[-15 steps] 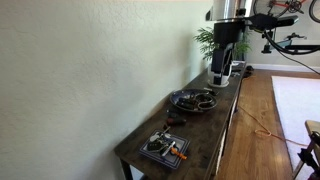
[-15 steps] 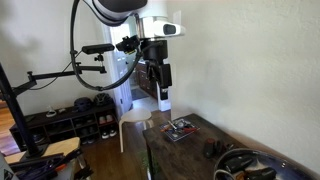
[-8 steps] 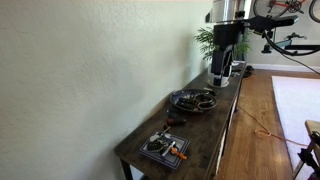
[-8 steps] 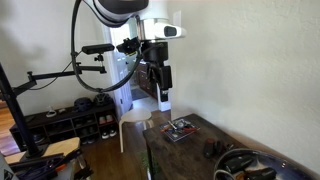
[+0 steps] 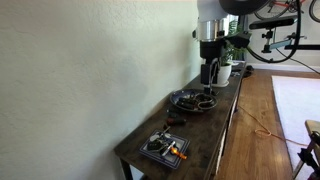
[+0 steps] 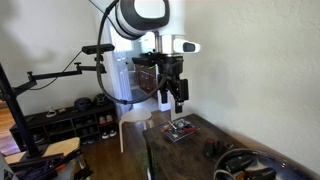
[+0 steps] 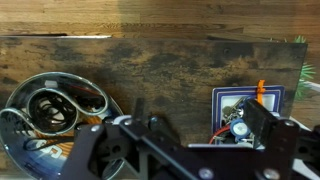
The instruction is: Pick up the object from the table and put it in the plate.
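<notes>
Round dark plate [image 7: 50, 77] holding dark coiled pieces, below the gripper [image 5: 208, 78], square tray [image 7: 245, 108] of orange and grey bits farther off, small dark object [image 7: 138, 107] on the counter [image 7: 160, 55] between them, gripper fingers spread, empty, touching nothing

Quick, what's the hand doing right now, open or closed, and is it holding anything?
The hand: open, fingers spread apart in the wrist view, holding nothing.
</notes>
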